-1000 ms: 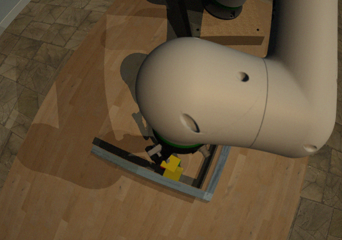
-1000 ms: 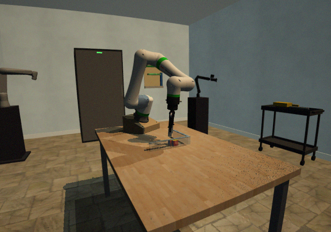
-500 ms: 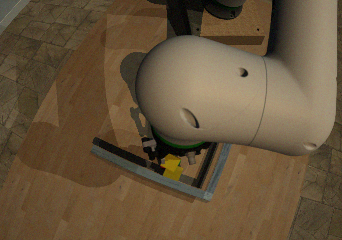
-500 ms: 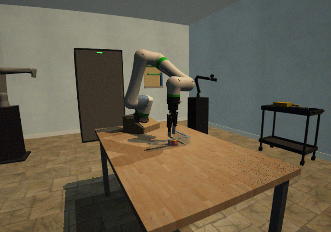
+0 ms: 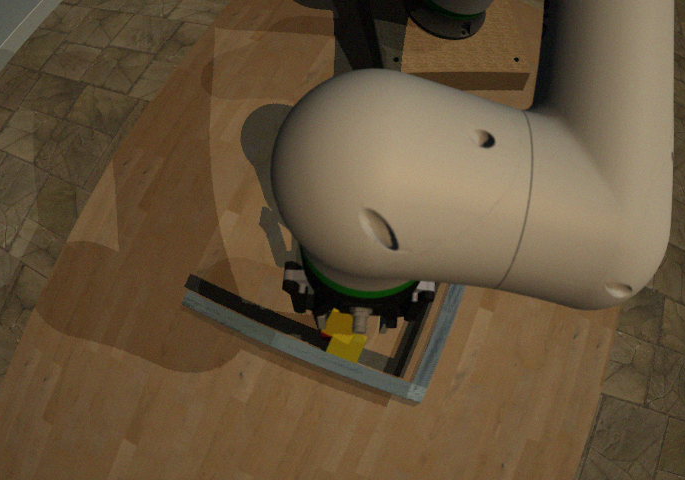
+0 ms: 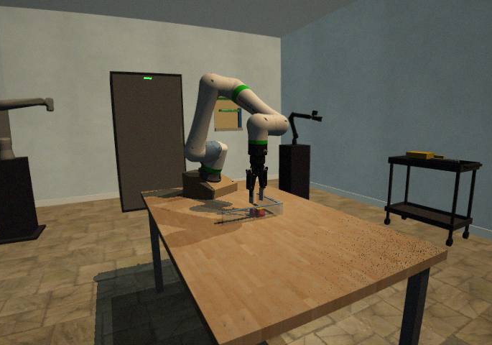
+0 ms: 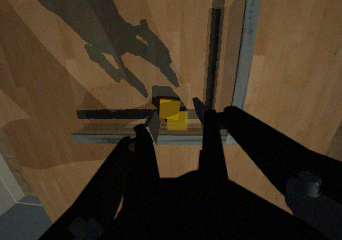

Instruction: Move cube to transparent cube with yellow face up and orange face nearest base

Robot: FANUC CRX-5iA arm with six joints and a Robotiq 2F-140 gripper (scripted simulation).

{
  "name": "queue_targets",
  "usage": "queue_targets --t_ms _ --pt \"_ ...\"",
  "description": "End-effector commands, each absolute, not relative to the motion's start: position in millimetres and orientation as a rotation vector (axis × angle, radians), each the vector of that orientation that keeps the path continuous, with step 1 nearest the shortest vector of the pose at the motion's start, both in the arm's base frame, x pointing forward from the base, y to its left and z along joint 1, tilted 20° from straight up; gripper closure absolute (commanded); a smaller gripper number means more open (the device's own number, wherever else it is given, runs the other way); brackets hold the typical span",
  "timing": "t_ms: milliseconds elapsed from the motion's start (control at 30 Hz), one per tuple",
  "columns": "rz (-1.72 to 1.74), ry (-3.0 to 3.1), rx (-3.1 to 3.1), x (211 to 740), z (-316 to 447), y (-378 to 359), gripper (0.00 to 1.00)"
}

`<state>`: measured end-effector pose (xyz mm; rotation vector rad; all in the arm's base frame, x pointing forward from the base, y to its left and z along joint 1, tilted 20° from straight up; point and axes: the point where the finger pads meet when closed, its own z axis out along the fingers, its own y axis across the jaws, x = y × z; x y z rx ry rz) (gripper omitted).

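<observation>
The cube [image 5: 337,322] [image 7: 168,107] [image 6: 256,211] lies on the table with its yellow face up and a red side showing, inside the corner of a low see-through fence. The transparent target cube [image 5: 348,347] [image 7: 179,122] overlaps it, a little nearer the fence wall. My gripper [image 7: 176,111] [image 6: 256,198] [image 5: 349,326] points straight down and hangs a little above the cube. Its fingers are partly open and stand on either side above the cube without touching it. The arm's big elbow hides most of the gripper in the overhead view.
The grey-blue fence [image 5: 297,349] [image 7: 246,55] [image 6: 272,207] forms an L around the cube's place, close to the fingers. The robot's base block [image 6: 207,187] stands at the table's back. A cart [image 6: 433,191] and two other arms stand away from the table [image 6: 315,260].
</observation>
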<state>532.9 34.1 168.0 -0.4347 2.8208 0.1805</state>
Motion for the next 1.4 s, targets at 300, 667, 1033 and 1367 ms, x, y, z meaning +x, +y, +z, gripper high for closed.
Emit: queue_targets --t_ms 300,667,1033,1367 --pt "0.221 2.837 -0.189 538.3 169.6 35.5 0.59" --pt "0.249 2.838 -0.029 541.8 170.6 36.3 0.59" --pt "0.265 2.835 0.062 543.8 171.2 36.8 0.59" --pt "0.274 2.832 0.112 544.8 171.5 37.1 0.59"
